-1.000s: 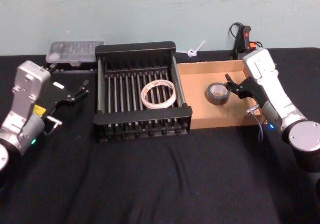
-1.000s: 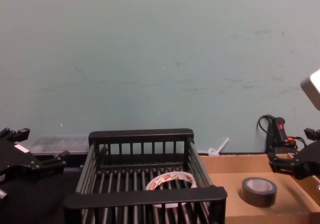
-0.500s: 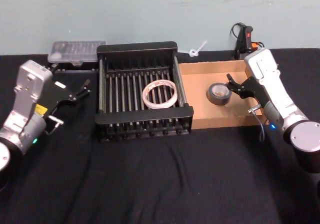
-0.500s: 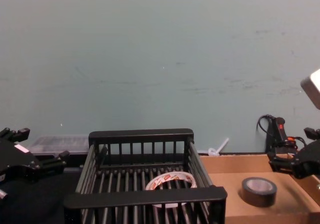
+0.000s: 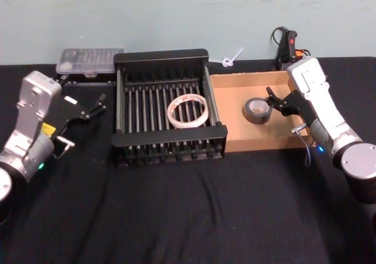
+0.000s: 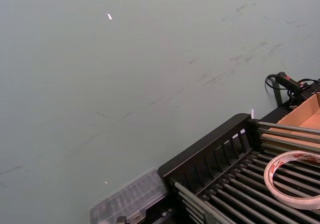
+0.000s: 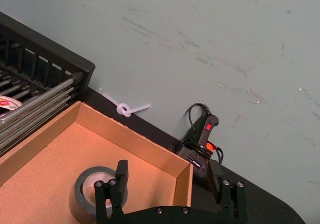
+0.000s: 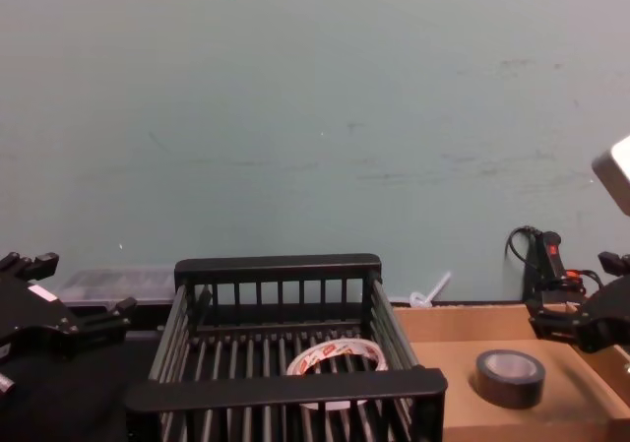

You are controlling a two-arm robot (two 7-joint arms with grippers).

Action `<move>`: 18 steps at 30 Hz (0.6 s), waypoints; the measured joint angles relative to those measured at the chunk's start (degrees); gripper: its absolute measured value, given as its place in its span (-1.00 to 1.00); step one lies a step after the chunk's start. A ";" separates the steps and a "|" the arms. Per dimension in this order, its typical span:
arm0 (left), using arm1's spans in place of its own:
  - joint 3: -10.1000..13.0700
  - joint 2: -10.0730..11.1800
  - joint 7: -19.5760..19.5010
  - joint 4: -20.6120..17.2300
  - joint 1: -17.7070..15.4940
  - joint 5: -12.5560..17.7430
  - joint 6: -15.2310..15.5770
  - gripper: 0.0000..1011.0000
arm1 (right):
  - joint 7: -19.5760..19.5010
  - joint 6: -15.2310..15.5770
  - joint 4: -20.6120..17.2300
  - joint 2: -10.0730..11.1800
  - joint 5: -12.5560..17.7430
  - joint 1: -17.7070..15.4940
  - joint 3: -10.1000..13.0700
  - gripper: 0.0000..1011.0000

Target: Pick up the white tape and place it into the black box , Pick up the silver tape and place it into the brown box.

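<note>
Both tapes lie boxed: silver tape [image 5: 257,110] just beside the spread right gripper [image 5: 271,101], left gripper [image 5: 94,106] spread too.

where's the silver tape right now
The silver tape lies flat in the brown box, right of the black box, with the open right gripper just beside it.

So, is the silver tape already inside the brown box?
Yes, inside. The silver tape lies flat on the floor of the brown box, with the open right gripper beside it, not touching.
</note>
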 joint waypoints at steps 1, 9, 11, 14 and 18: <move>0.00 0.00 0.00 0.00 0.00 0.00 0.00 0.98 | 0.00 0.00 0.00 0.00 0.00 0.00 0.00 0.98; 0.00 0.00 0.00 0.00 0.00 0.00 0.00 0.98 | 0.00 0.00 0.00 -0.01 0.03 0.00 0.00 0.98; 0.00 0.00 0.00 0.00 0.00 0.00 0.00 0.98 | 0.00 0.00 0.00 -0.01 0.03 0.00 0.00 0.98; 0.00 0.00 0.00 0.00 0.00 0.00 0.00 0.98 | 0.00 0.00 0.00 0.00 0.03 0.00 0.00 0.98; 0.00 0.00 0.00 0.00 0.00 0.00 0.00 0.98 | 0.00 0.00 0.00 -0.01 0.03 0.00 0.00 0.98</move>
